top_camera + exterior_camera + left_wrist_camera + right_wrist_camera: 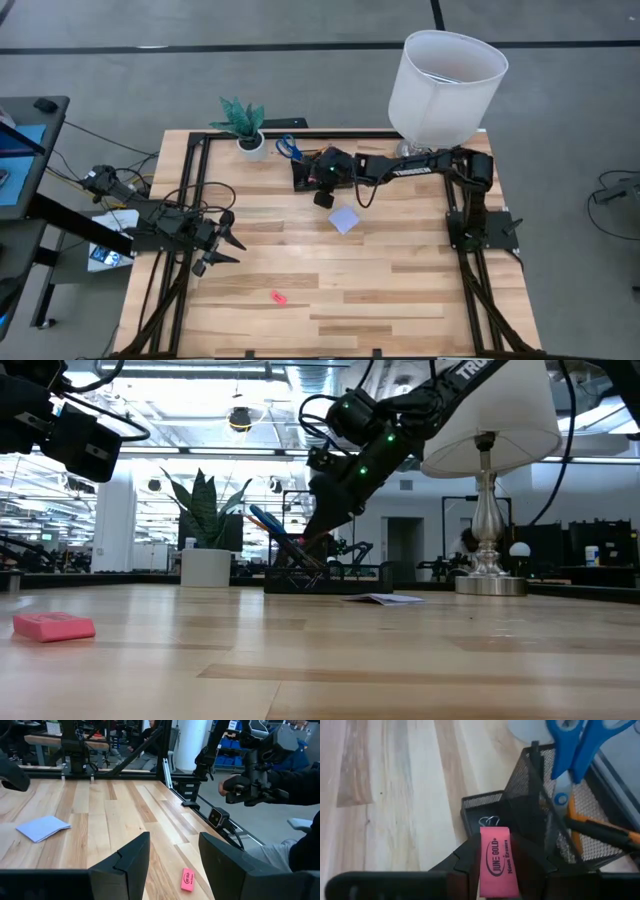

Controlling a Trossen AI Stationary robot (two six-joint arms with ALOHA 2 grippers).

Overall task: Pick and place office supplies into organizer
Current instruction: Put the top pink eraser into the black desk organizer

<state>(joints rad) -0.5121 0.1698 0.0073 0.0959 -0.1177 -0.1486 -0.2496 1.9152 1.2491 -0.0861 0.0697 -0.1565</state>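
Pink against black mesh: the right gripper (496, 870) clamps a small pink rubber eraser (496, 860) printed with dark lettering, its two dark fingers closed narrowly on the eraser's sides, directly above the small black wire-mesh desk organizer (560, 820) at the far edge of the pale wooden slat table (400, 290). Seen from the right wrist, the eraser hangs over the organizer's lower tray compartment, where a silver-handled binder clip (489, 821) lies. The taller cup section beside it holds a pair of blue-handled scissors (580, 750) standing blades down, an orange pencil (575, 827) and a dark pen (605, 832) leaning across it.

From overhead, the right arm reaches across from the table's right side, past the base of a white-shaded table lamp (445, 85). A small green plant in a white pot (247, 130) stands just left of the organizer. A pale lavender square note pad (344, 220) lies flat on the wood near the organizer, on its near side.

The left gripper (222, 245) waits over the table's left side with its fingers partly open and nothing between them. A second pink eraser (278, 296) rests on the boards toward the front, well apart from the organizer and from both grippers; the left wrist view shows it lying just beyond that gripper's open fingers (130, 865). A seated person's dark sleeve (305, 780) shows at the room's edge in that same view.
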